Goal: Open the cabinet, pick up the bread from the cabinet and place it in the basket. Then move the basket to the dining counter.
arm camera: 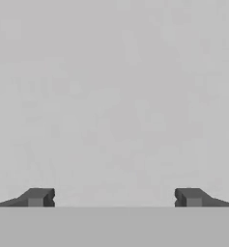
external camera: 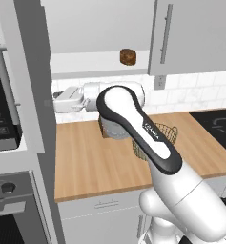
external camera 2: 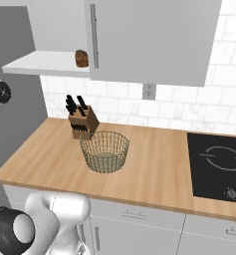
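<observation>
While your fingers [arm camera: 114, 198] are standing wide and empty against a plain grey surface, the bread [external camera: 128, 56] is sitting exposed on the cabinet [external camera: 190, 33] shelf, above the basket [external camera 2: 105, 151] waiting on the tabletop [external camera 2: 154, 164].

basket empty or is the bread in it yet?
Empty: the basket holds nothing, and the bread sits on the cabinet shelf.

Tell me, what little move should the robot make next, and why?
Probably swing the pincer up toward the bread. The cabinet already stands open on that side, the bread sits bare on its white shelf, and the basket waits empty on the counter below. The pincer is open, holds nothing and faces a plain grey surface, so it isn't aimed at the bread yet.
</observation>
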Robot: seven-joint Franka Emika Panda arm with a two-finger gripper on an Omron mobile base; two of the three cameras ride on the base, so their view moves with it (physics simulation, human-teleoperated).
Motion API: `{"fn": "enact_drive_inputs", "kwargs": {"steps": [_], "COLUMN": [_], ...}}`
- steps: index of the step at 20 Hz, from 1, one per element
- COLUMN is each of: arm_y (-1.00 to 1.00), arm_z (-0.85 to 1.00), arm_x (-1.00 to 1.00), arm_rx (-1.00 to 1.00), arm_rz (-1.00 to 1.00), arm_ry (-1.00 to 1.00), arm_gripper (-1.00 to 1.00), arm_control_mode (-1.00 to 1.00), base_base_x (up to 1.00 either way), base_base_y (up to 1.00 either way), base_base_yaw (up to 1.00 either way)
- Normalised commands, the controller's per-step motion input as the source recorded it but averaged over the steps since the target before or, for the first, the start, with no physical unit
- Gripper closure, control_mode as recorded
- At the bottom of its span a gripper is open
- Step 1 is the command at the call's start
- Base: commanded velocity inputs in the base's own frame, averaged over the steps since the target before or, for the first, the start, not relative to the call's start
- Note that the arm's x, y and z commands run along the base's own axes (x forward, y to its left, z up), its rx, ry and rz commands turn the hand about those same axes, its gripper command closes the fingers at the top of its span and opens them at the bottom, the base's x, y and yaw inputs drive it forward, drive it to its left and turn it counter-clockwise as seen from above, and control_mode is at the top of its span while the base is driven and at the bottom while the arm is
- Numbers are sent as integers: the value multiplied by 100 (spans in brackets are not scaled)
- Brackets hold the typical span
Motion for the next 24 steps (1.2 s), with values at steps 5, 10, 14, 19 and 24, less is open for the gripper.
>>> {"fn": "enact_drive_inputs", "kwargs": {"steps": [5, 10, 14, 19, 24], "arm_y": [0, -53, -94, -85, -70], "arm_z": [0, 19, 15, 4, 0], "arm_x": [0, -2, -5, 0, 0], "arm_rx": [0, -2, -3, -7, -13], "arm_rz": [0, -9, -32, -41, -47], "arm_ry": [0, 0, 0, 3, 2], "arm_gripper": [-100, -100, -100, -100, -100], "arm_control_mode": [-100, -100, -100, -100, -100], "base_base_x": [0, 0, 0, 0, 0], "base_base_y": [0, 0, 0, 0, 0], "base_base_yaw": [0, 0, 0, 0, 0]}}
